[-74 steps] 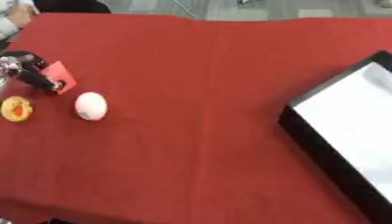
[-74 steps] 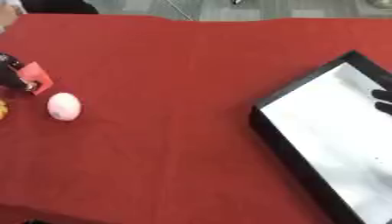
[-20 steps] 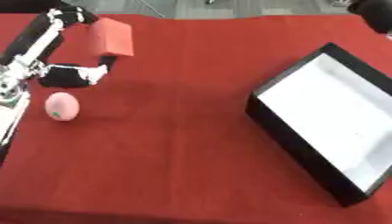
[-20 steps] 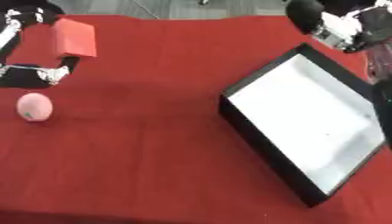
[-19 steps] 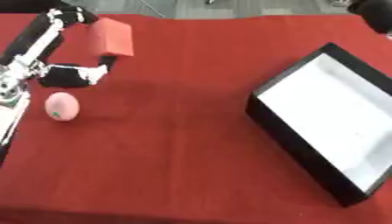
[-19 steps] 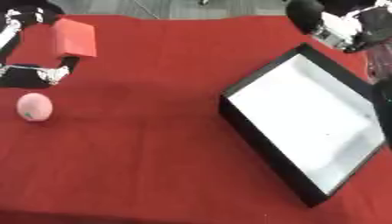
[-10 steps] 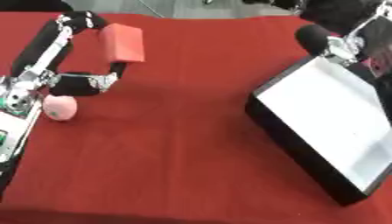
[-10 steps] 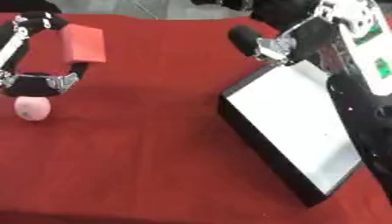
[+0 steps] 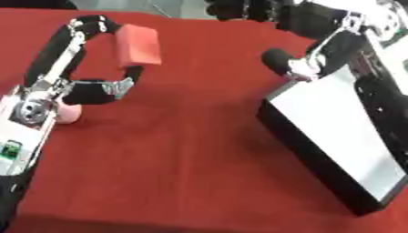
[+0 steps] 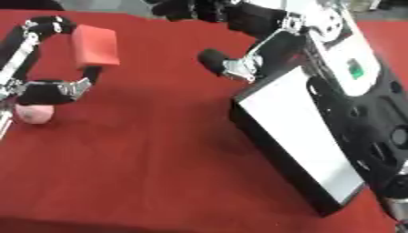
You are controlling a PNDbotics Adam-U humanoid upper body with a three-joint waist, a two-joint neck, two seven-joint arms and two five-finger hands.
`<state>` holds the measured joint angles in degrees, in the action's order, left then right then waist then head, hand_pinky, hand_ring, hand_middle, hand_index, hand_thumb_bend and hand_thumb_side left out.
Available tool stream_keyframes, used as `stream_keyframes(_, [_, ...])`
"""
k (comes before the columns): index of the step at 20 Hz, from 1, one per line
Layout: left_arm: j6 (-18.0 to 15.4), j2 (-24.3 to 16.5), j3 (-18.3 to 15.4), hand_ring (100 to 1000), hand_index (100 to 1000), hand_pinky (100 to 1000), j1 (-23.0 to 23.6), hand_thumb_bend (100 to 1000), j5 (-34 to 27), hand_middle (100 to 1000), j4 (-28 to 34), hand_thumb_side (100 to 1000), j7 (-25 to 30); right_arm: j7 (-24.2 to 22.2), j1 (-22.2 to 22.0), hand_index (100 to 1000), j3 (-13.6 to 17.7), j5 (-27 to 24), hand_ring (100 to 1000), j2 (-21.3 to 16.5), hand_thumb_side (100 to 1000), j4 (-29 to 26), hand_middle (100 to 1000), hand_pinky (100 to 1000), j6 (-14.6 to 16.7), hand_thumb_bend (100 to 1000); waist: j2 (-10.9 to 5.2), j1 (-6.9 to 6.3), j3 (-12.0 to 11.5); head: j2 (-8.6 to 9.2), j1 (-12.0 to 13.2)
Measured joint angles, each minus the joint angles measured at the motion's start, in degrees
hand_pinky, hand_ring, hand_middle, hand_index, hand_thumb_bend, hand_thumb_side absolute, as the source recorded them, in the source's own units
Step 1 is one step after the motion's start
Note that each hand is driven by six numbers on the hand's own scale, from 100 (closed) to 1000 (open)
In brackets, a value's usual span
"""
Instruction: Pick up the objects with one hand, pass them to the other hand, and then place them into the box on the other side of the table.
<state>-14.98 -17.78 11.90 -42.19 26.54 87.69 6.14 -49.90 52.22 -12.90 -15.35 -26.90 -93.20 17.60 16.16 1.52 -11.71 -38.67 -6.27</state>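
handling properties first: the red block (image 9: 138, 44) reads as a plain rectangular slab with flat faces and squared edges, probably light and fairly stiff, possibly foam, so it should tolerate a pinch across its broad faces without damage. its matte surface looks unlikely to slip. the best place for the receiving hand to take hold appears to be the right-hand edge, which is free, since the holding fingers occupy the upper left corner and the underside.

location: the block is lifted clear of the desk (image 9: 175, 150), above its left half, pinched by the left hand (image 9: 95, 27) between the curled upper fingers and the digit below it.

the right hand (image 10: 227, 63) is raised over the middle of the desk, near the box's far corner and well apart from the block. its dark rounded tip points toward the block; whether its fingers are spread or curled cannot be told.

a pink egg-shaped object (image 10: 33, 113) lies on the red cloth at the left, partly hidden by the left arm. it looks smooth and rounded, and may roll or slip; cup it around the middle.

containers: the black box (image 9: 334, 150) sits on the right side of the desk. its pale floor appears empty where it shows; the right arm covers part of it.
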Motion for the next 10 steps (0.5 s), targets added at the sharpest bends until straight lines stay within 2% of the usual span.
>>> stream_keyframes(10, [-0.5, 4.0, 1.1, 726, 601, 958, -0.4, 100, -0.6, 573, 0.0, 325, 0.2, 5.4, 3.5, 1000, -2.1, 6.7, 1000, 2.1, 100, 6.7, 1000, 991, 5.6, 100, 0.0, 0.54, -1.0, -0.05, -1.8])
